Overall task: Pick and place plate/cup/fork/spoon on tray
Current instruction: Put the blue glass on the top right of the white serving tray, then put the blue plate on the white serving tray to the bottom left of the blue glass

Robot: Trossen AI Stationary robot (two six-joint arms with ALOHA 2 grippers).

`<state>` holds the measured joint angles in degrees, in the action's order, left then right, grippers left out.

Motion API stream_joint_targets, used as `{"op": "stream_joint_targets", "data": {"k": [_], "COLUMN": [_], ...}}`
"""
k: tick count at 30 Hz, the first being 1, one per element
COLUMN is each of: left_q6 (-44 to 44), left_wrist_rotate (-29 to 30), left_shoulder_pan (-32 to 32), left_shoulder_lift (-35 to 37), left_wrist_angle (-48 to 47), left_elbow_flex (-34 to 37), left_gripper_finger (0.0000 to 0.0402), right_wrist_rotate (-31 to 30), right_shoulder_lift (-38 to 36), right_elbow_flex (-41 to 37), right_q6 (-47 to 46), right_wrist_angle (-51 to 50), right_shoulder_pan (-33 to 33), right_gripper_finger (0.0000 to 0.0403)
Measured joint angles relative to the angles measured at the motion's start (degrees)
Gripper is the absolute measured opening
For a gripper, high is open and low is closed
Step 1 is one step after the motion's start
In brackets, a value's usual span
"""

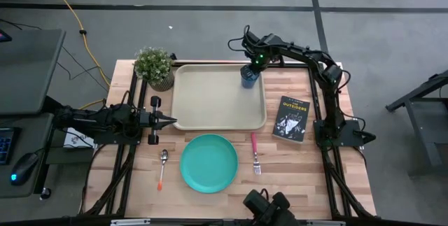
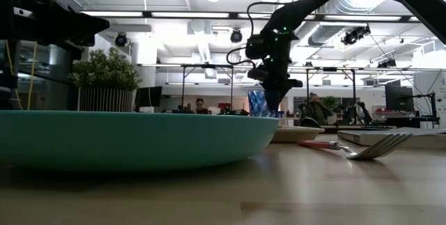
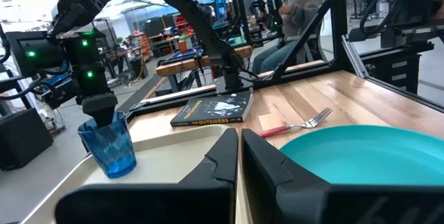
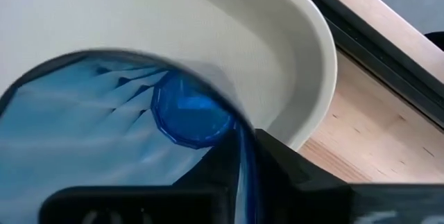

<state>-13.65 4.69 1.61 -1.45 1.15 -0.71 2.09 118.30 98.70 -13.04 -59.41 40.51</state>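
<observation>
The blue cup [image 1: 250, 75] stands in the far right corner of the beige tray [image 1: 210, 107]. My right gripper [image 1: 253, 65] is above it, shut on its rim. The teal plate [image 1: 208, 163] lies on the table near the tray's front edge. The fork [image 1: 255, 152] with its red-pink handle lies to the plate's right, and the spoon [image 1: 162, 166] with its orange handle to its left. My left gripper [image 1: 171, 121] is shut and empty at the tray's left edge. My right gripper pinches the cup's wall at the rim [image 4: 243, 156], one finger [image 4: 208, 179] inside the cup and one outside. The fingers come from above, pointing down. The cup is about upright over the tray's floor [image 3: 109, 144]; whether its base rests on it, I cannot tell.
A dark book [image 1: 291, 119] lies on the table right of the tray. A potted plant [image 1: 155, 66] stands at the tray's far left corner. People sit in the room beyond the table.
</observation>
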Motion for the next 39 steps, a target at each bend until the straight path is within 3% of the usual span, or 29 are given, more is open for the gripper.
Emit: {"op": "stream_joint_targets", "data": {"k": [10, 14, 26, 31, 39], "left_q6": [0.0, 0.0, 0.0, 0.0, 0.0], "left_wrist_rotate": [0.0, 0.0, 0.0, 0.0, 0.0], "left_shoulder_pan": [0.0, 0.0, 0.0, 0.0, 0.0], "left_shoulder_lift": [0.0, 0.0, 0.0, 0.0, 0.0], "left_wrist_angle": [0.0, 0.0, 0.0, 0.0, 0.0], "left_elbow_flex": [0.0, 0.0, 0.0, 0.0, 0.0], "left_gripper_finger": [0.0003, 0.0003, 0.0003, 0.0003, 0.0003], "right_wrist_rotate": [-0.7, -4.7, -6.1, -6.0, 3.1], "right_shoulder_lift": [0.0, -0.9, -13.5, -25.8, -53.6], "right_elbow_flex": [0.6, 2.5, 3.5, -7.3, -42.6], "right_q6": [2.2, 3.9, 6.3, 5.9, 2.4], "right_wrist_angle": [0.5, -1.3, -12.9, -4.7, 30.5], "right_shoulder_pan": [-0.8, -0.7, -0.2, -2.9, -13.5], "right_gripper_finger": [0.0143, 0.0173, 0.0186, 0.0186, 0.0186]}}
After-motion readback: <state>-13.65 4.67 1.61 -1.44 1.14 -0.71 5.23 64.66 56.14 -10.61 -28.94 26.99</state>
